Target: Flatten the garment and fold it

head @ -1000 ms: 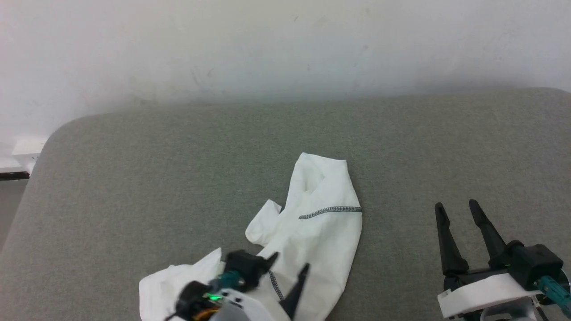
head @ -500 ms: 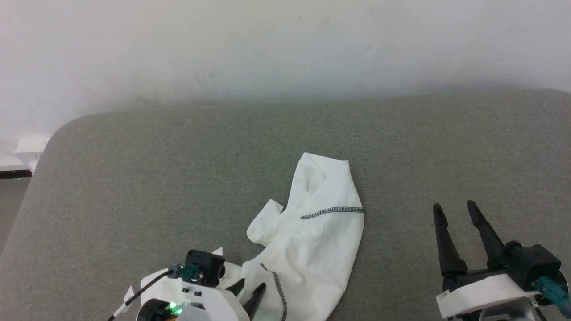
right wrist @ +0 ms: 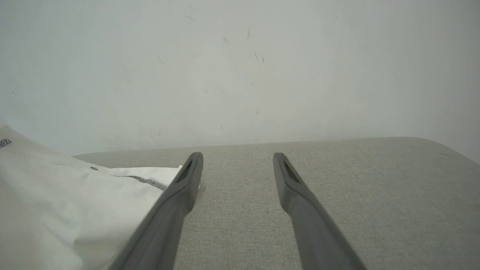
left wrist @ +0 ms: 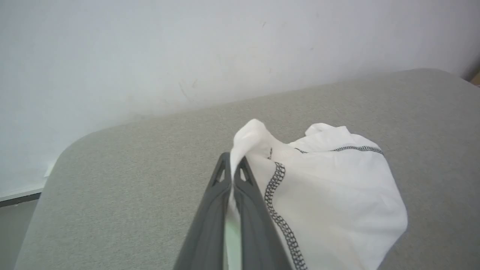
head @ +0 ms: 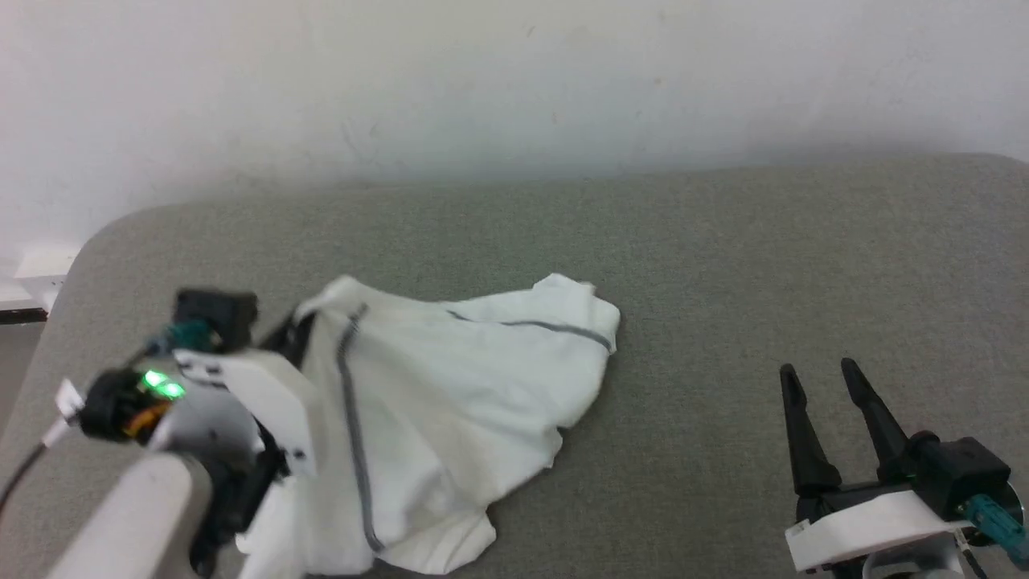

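The left gripper is now clenched on the garment. In the left wrist view its jaws press together with a peak of white cloth pinched between the tips, no longer spread wide as in the earlier pictures. It has also left the near edge of the table and sits toward the table's left rounded corner, with the cloth drawn along behind it.

The garment is changed too. It is no longer a narrow bunched strip pointing toward the table's far edge, but a broad sheet across the table's left and middle. It seems raised at the pinch, with its other end resting on the table's middle. A dark seam runs down it toward the near edge.

The right gripper is unchanged over the table's near right part, jaws released and empty, apart from the cloth.

Flattening looks to be under way but not finished: the sheet is still slack and creased, its opposite side is unheld, and folding has not begun
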